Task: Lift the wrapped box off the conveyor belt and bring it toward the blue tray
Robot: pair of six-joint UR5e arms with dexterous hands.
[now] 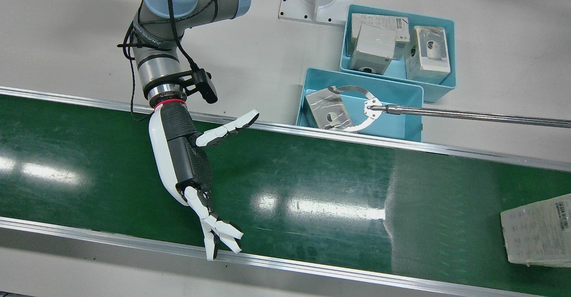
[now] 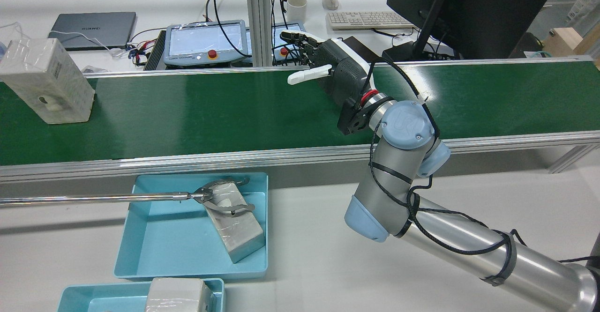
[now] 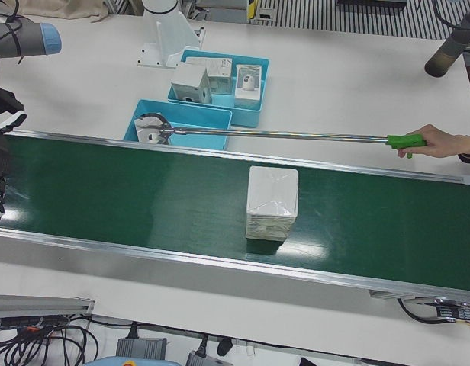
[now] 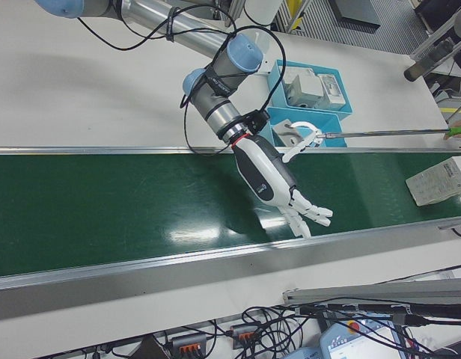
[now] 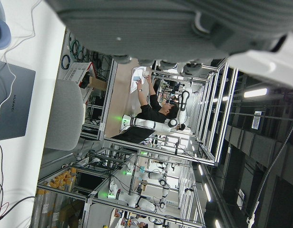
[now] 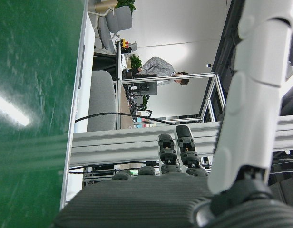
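Observation:
A white wrapped box (image 1: 537, 230) stands on the green conveyor belt (image 1: 312, 176), far toward the robot's left side; it also shows in the rear view (image 2: 44, 82) and the left-front view (image 3: 272, 202). My right hand (image 1: 192, 163) hangs over the belt, open with fingers spread and nothing in it, well apart from the box. The rear view shows the same hand (image 2: 328, 66) reaching across the belt. The nearer blue tray (image 1: 401, 123) sits beside the belt with another wrapped box (image 1: 328, 112) in it. Only part of my left hand (image 5: 184, 28) shows; its fingers are mostly hidden.
A person's hand (image 3: 441, 141) holds a long reacher tool (image 1: 468, 115) whose claw sits around the box in the nearer tray. A second blue tray (image 1: 448, 51) behind it holds several wrapped boxes. Aluminium rails (image 1: 312, 268) edge the belt. A monitor and keyboard stand beyond it.

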